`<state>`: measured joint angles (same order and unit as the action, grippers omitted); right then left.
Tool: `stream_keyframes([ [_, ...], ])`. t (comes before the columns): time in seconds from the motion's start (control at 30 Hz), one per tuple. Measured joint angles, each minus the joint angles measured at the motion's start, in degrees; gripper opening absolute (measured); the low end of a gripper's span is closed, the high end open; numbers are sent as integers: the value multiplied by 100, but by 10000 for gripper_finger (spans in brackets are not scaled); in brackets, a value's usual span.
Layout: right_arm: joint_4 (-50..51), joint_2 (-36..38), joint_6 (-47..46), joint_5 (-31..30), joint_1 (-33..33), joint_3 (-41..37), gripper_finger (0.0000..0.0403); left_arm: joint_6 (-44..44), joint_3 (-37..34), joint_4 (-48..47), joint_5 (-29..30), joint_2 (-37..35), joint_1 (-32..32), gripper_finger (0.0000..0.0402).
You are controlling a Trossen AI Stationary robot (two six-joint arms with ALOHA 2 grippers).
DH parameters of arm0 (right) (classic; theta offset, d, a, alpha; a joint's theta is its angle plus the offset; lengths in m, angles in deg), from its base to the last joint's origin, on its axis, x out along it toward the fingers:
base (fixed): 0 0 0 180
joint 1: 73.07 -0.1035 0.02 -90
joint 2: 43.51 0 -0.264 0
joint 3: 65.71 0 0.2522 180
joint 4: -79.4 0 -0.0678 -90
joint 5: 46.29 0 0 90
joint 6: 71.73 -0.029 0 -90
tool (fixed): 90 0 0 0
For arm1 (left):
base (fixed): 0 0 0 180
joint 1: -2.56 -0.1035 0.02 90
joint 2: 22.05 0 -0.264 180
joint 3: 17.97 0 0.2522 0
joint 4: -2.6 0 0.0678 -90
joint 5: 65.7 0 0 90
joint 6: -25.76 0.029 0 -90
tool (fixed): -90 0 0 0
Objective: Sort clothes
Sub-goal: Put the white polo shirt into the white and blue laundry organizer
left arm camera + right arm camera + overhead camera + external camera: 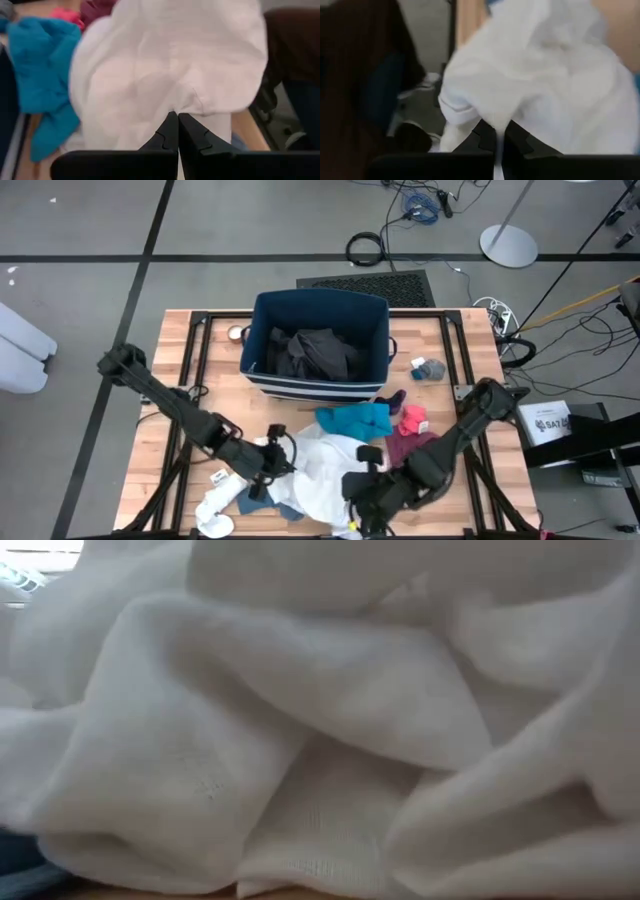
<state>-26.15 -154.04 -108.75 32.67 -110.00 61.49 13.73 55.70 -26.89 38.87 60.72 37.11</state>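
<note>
While the white garment (325, 465) lies bunched at the counter's (450, 350) near edge, it is pinched by both claws: left claw (177, 131) and right claw (499, 137) are each pressed together on its fabric, apparently so it can be lifted spread.

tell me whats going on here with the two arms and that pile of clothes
Both arms are working on the white garment at the near edge of the table. The left gripper and the right gripper are each shut on its fabric. A dark grey piece already lies in the navy bin. The teal piece, maroon piece, pink sock and grey-blue sock are still out on the table.
</note>
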Motion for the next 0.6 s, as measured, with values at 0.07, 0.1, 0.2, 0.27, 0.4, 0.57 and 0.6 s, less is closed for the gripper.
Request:
stream_keyframes([
  [0.07,-796,332,236,280,218,-664,0,28,-123,188,42,65,2,0],
  [0.1,-1257,504,315,362,340,-1050,0,28,-170,263,52,65,2,0],
  [0.2,-2718,917,486,379,666,-2312,0,34,-237,382,70,59,0,0],
  [0.27,-3767,1074,501,381,855,-3058,0,82,-237,454,112,61,0,0],
  [0.4,-5463,1188,528,386,1104,-3952,0,47,-237,481,255,55,-8,14],
  [0.57,-5793,1050,622,358,1176,-4182,23,-118,-237,459,737,55,-22,53],
  [0.6,-5854,1025,624,358,1174,-4180,33,-117,-237,461,783,55,-30,64],
])
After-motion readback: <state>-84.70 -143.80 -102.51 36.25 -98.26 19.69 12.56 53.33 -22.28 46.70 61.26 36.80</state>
